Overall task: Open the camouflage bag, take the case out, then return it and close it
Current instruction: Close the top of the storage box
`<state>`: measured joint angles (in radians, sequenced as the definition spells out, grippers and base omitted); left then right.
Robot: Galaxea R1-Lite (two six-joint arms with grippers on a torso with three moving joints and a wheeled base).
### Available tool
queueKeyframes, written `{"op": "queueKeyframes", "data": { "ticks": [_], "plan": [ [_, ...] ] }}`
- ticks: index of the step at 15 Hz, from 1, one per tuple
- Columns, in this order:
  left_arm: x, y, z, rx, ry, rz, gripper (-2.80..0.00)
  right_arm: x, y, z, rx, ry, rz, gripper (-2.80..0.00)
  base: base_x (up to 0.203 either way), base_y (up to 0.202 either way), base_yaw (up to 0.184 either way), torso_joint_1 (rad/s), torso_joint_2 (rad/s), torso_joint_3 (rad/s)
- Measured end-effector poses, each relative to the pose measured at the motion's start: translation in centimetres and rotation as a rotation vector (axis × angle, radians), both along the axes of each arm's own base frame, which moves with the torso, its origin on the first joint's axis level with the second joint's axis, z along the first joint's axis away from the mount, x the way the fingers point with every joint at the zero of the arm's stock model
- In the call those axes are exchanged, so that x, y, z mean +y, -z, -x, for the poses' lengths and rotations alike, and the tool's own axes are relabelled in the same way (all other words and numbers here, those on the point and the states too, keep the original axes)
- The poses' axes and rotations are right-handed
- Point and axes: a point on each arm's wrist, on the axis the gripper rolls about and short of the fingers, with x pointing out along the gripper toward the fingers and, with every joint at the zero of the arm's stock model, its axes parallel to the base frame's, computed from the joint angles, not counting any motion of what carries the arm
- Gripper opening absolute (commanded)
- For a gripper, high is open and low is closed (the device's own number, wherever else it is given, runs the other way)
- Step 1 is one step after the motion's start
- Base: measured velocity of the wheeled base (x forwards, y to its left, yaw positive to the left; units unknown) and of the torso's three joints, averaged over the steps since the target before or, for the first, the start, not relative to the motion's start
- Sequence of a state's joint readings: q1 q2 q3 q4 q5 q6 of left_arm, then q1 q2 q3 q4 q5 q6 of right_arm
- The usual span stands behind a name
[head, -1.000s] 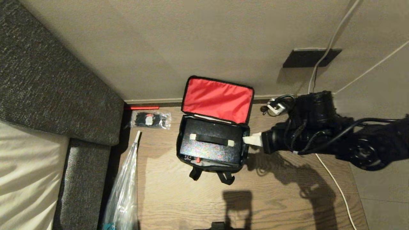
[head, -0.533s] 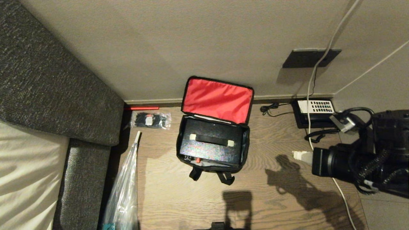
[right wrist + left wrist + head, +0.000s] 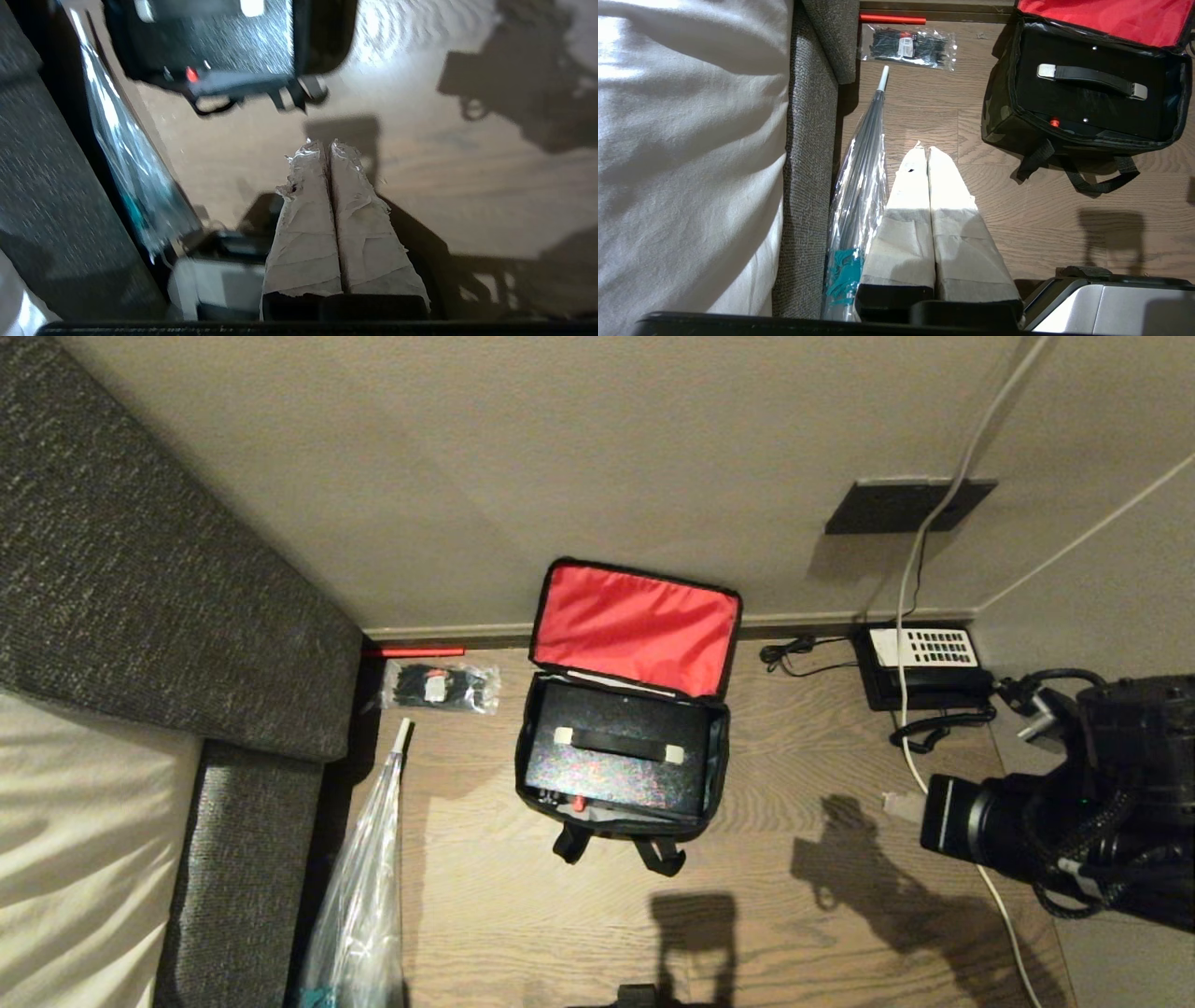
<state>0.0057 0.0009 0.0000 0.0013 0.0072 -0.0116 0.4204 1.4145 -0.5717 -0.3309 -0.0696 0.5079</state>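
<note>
The camouflage bag (image 3: 719, 761) stands open on the wooden floor by the wall, its red lid lining (image 3: 635, 627) propped upright. The black speckled case (image 3: 611, 775) lies inside it, with a strap handle (image 3: 621, 745) across its top. My right gripper (image 3: 894, 805) hovers well to the right of the bag, shut and empty; the right wrist view shows its taped fingers (image 3: 328, 145) pressed together over bare floor, with the bag (image 3: 322, 42) and case (image 3: 243, 42) beyond. My left gripper (image 3: 927, 151) is shut and parked well above the floor, with the bag (image 3: 999, 116) and case (image 3: 1083, 107) off to one side.
A grey sofa (image 3: 140, 616) with white bedding fills the left. A plastic-wrapped umbrella (image 3: 359, 896) and a packet of black ties (image 3: 439, 687) lie left of the bag. A telephone (image 3: 920, 663) and a white cable (image 3: 994, 896) are at the right.
My right gripper has drawn away from the bag's right side toward the right edge and has shut. The telephone behind it is uncovered. Bag and case have not moved.
</note>
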Motion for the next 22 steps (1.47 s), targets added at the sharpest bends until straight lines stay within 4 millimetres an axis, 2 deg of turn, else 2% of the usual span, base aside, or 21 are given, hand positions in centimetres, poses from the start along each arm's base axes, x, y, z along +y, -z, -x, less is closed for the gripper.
{"op": "queueKeyframes", "data": {
  "ticks": [5,12,18,22],
  "plan": [
    [0.0,0.0,0.0,0.0,0.0,0.0,-2.8,1.5,-1.0,-5.0,-0.046,0.006,0.032,-2.8,0.0,0.0,0.0,0.0,0.0,0.0],
    [0.0,0.0,0.0,0.0,0.0,0.0,-2.8,3.3,1.8,-11.6,-0.025,0.005,0.105,-2.8,0.0,0.0,0.0,0.0,0.0,0.0],
    [0.0,0.0,0.0,0.0,0.0,0.0,-2.8,4.9,2.5,-17.8,-0.278,0.082,0.042,-2.8,0.0,0.0,0.0,0.0,0.0,0.0],
    [0.0,0.0,0.0,0.0,0.0,0.0,-2.8,4.2,2.3,-21.5,-0.334,0.127,0.004,-2.8,0.0,0.0,0.0,0.0,0.0,0.0]
  ]
}}
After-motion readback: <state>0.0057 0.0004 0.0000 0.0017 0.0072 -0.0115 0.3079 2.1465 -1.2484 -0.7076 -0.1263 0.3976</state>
